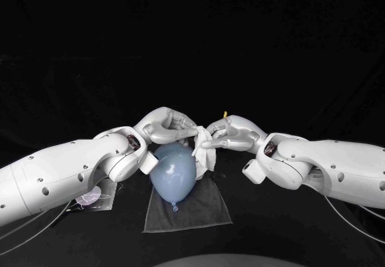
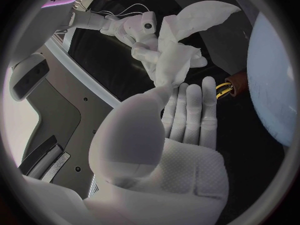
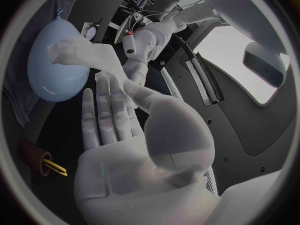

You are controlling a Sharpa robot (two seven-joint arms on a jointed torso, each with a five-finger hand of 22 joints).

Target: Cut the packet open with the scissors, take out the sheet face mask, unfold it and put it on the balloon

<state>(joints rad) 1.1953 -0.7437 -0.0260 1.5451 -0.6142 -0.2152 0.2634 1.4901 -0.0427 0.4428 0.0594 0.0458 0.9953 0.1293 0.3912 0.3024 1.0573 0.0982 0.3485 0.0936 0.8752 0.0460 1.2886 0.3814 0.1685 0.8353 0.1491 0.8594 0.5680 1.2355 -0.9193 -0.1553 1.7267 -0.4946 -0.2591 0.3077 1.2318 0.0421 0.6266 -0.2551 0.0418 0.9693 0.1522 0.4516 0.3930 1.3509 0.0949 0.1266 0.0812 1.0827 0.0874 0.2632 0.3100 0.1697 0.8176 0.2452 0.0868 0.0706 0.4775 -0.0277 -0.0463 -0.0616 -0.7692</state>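
The white sheet face mask (image 1: 205, 148) hangs crumpled between my two hands, just above the top end of the pale blue balloon (image 1: 174, 169). My left hand (image 1: 167, 127) pinches one end of it between thumb and fingers (image 2: 187, 115). My right hand (image 1: 232, 133) pinches the other end, the mask (image 3: 84, 55) spreading out past its fingertips (image 3: 109, 100). In the left wrist view the mask (image 2: 181, 40) drapes over the right hand (image 2: 147, 47), with the balloon (image 2: 275, 85) beside it. The balloon (image 3: 53, 65) lies on a grey cloth (image 1: 192, 211), knot toward me.
The scissors (image 2: 228, 89), with yellow handles, stand in a brown cup on the table beyond the hands; they show again by the right palm, scissors (image 3: 47, 164). The opened packet (image 1: 92, 198) lies partly under my left forearm. Both forearms flank the cloth.
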